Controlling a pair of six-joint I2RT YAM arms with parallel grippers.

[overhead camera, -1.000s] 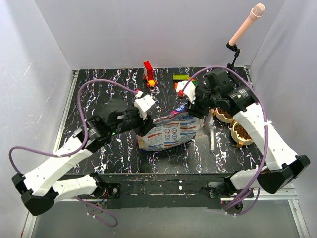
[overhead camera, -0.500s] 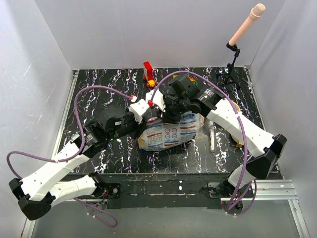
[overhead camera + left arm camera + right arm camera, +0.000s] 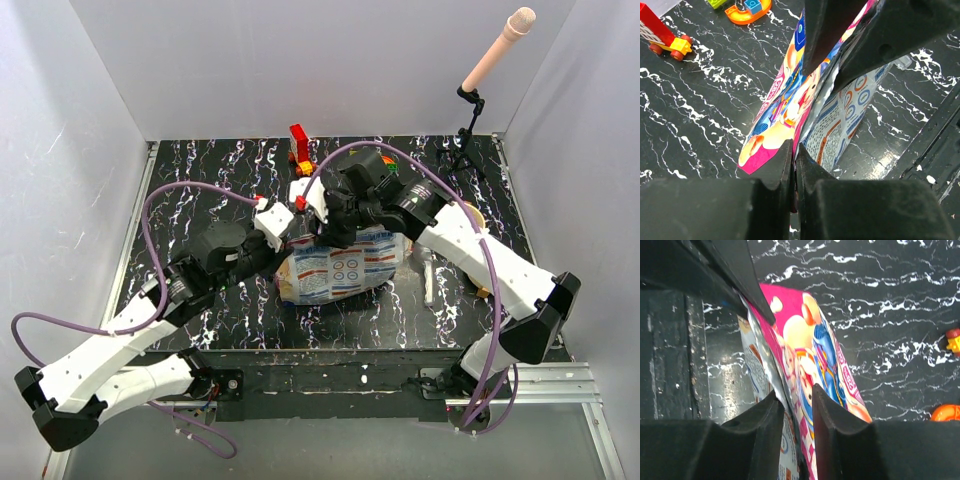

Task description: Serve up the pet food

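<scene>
The printed bag (image 3: 345, 268) that should hold the pet food stands upright near the middle of the black marbled tabletop (image 3: 200, 190), with both arms meeting over its upper edge. The left pincer (image 3: 794, 150) is pinched tight on the pink corner of the bag, with only the bag material between its fingers. The right pincer (image 3: 797, 400) stands narrow around a pink panel of the same edge, foil lining just beside one finger; whether it grips firmly or only brackets the panel cannot be told. No kibble shows in any view now, but a moment ago it showed in two bowls at the right. A tan bowl rim (image 3: 478, 214) peeps out beside the right forearm, but the arm hides what it holds. Toy blocks (image 3: 300, 150) sit apart at the far side and play no role. By my reading the serving is at a late stage: the bag is grasped at its mouth, and pouring is already done.
</scene>
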